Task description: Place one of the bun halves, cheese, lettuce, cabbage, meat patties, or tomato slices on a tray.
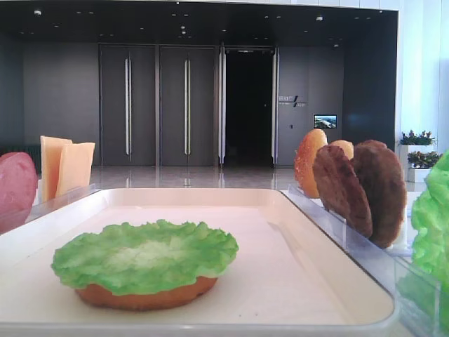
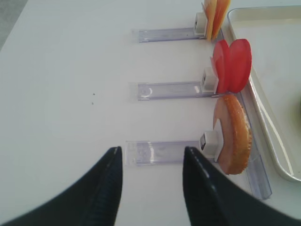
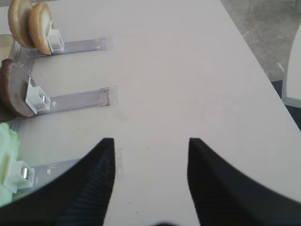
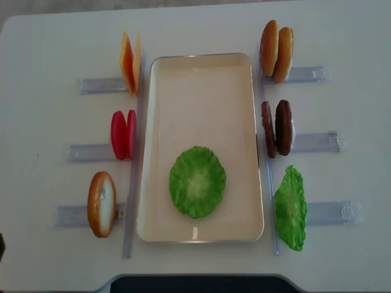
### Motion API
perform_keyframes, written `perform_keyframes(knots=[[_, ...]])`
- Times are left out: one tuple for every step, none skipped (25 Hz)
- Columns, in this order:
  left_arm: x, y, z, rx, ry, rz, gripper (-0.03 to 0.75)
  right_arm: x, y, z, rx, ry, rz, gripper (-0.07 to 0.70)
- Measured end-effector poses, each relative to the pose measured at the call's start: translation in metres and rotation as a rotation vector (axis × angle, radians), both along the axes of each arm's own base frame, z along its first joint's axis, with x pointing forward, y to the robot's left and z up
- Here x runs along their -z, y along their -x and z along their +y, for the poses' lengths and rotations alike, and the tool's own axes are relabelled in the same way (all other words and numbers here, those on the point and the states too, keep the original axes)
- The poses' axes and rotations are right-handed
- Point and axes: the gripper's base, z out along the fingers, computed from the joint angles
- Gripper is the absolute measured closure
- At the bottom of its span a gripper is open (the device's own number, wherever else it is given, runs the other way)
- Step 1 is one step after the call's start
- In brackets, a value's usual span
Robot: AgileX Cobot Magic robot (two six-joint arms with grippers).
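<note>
Right pincer at the bottom of the right wrist view, jaws wide apart and holding nothing, bare worktop between them. Just left of its left finger, a clear plastic holder with a green leaf at the frame's left edge; farther up the left side, a dark meat patty, then two bun halves in the upper left corner.

Left pincer at the bottom of the left wrist view, likewise spread wide and empty (only the pale worktop showing in the gap). To its right, one bun half standing on edge in its holder; above that, tomato slices; at the top, cheese.

In the overhead view, tray in the centre of the frame, lettuce lying flat in its lower half, atop a bun half (seen only in the low frontal view).
</note>
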Motion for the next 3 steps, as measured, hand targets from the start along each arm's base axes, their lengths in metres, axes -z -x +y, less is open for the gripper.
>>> perform_keyframes(knots=[[0.0000,0.0000,0.0000,0.000,0.000,0.000,0.388,0.0000,0.0000,0.0000,0.000,0.000,0.000,0.262],[0.0000,0.0000,0.0000,0.000,0.000,0.000,0.388,0.0000,0.0000,0.0000,0.000,0.000,0.000,0.262],[0.0000,0.0000,0.0000,0.000,0.000,0.000,0.388,0.0000,0.0000,0.0000,0.000,0.000,0.000,0.264]])
